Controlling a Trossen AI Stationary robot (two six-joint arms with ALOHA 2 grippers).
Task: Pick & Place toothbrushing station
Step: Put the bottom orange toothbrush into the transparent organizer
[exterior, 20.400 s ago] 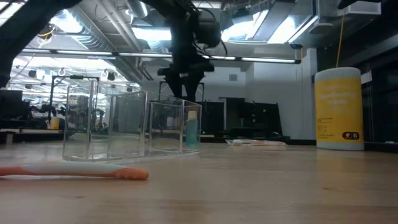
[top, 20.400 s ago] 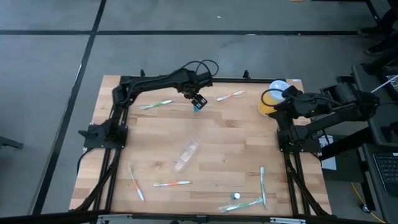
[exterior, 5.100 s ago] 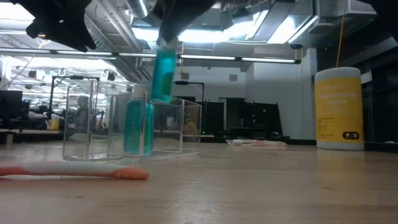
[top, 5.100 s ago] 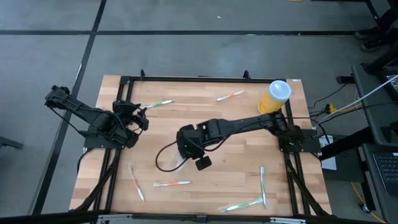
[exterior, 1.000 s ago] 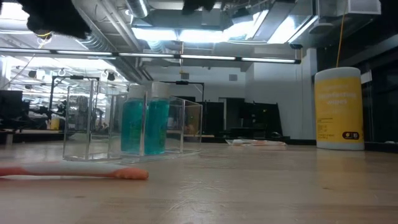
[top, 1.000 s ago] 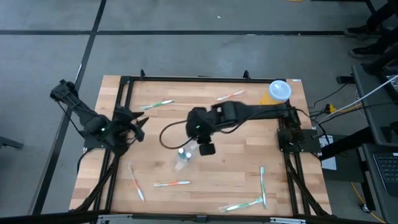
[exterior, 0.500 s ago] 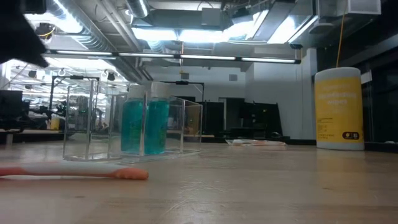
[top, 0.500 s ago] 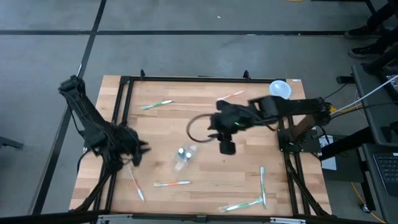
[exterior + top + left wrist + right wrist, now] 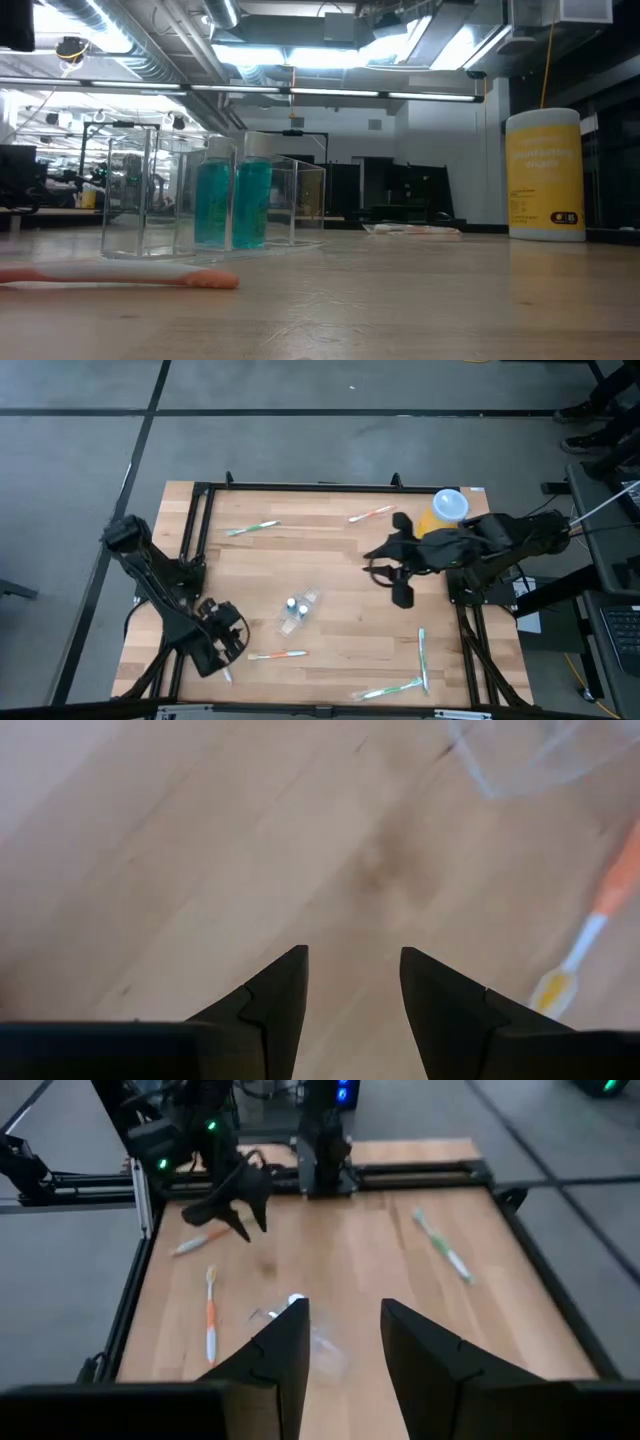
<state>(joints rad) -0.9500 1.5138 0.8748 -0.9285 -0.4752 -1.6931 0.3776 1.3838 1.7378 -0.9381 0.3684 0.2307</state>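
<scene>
A clear organizer [image 9: 297, 611] stands mid-table on its base. Two teal bottles [image 9: 218, 205] [image 9: 252, 204] stand upright in it. Several toothbrushes lie flat on the table, one orange-and-white [image 9: 277, 655] and one beside it [image 9: 216, 651] near the front left. My left gripper [image 9: 228, 637] hovers open above the front left part of the table, next to those brushes; its wrist view shows the gripper [image 9: 354, 988] with bare wood between the fingers and an orange brush [image 9: 598, 918] off to one side. My right gripper [image 9: 401, 595] is open and empty, right of the organizer; it also shows in its wrist view [image 9: 343, 1342].
A yellow canister [image 9: 444, 515] stands at the far right corner. More toothbrushes lie at the far left [image 9: 252, 528], far middle [image 9: 370, 513], near right [image 9: 422, 657] and near front [image 9: 390, 688]. A black frame [image 9: 300, 486] borders the table.
My left gripper has swung from the table's left edge toward the near edge, down to the front-left toothbrushes. My right gripper has drawn back from the organizer toward the table's right edge. The two bottles stay upright in the organizer.
</scene>
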